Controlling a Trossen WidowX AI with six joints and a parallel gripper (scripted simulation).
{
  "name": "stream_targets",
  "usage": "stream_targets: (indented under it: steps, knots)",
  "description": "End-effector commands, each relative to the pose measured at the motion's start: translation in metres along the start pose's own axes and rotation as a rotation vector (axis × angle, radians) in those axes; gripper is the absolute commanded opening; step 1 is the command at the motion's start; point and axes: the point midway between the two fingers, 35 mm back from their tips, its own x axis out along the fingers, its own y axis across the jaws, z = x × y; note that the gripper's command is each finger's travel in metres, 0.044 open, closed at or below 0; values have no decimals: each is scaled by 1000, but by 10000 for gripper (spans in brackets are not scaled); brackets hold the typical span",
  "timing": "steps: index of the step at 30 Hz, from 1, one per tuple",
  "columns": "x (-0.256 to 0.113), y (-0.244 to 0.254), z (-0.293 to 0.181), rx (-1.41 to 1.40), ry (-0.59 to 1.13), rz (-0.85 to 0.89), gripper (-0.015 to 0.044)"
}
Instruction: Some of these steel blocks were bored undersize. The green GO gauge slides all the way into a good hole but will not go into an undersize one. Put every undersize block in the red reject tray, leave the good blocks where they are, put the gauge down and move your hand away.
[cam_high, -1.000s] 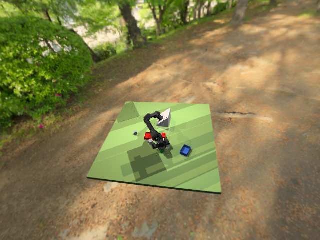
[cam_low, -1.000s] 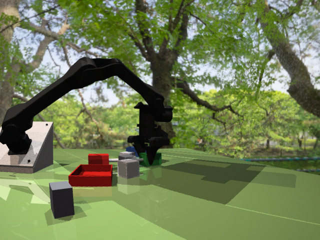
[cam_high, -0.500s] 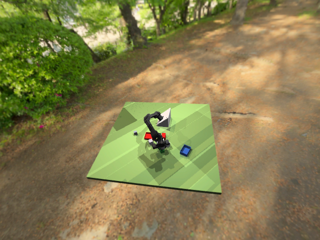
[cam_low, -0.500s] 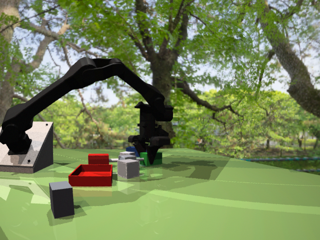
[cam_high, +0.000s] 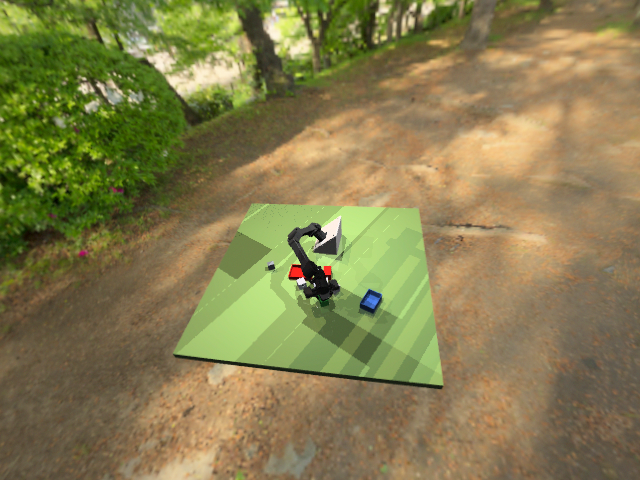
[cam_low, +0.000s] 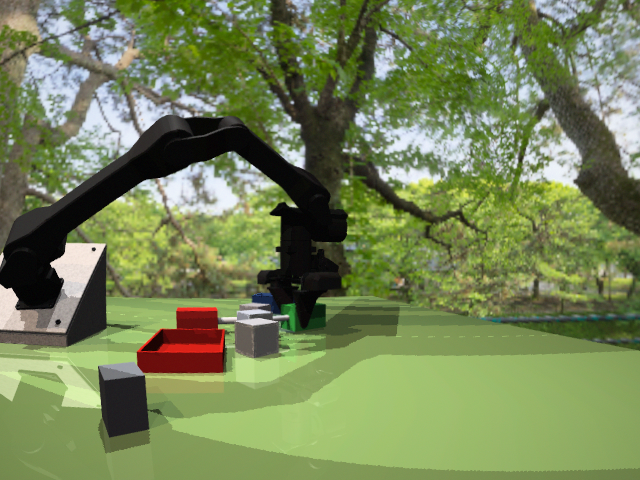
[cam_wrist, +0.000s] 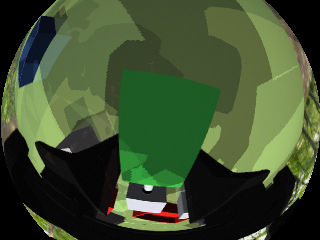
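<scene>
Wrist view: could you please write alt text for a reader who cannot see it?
The pincer grips a green block, its pin pointing at a steel block. Part of a red thing shows beyond, and a blue tray stands at upper left.

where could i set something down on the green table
Bare patches: between the blue tray and the table's right edge; also its front left corner. Crowded: around the tool, red tray and nearby blocks.

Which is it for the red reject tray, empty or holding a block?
Empty: the exterior view shows bare floor inside the red reject tray.
</scene>
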Motion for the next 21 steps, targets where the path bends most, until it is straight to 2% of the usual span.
stream_targets:
  steps: [1,21]
  knots:
    - [-1,0,0,-1,-3,-6,0]
    - [-1,-1,-7,-1,-3,-6,0]
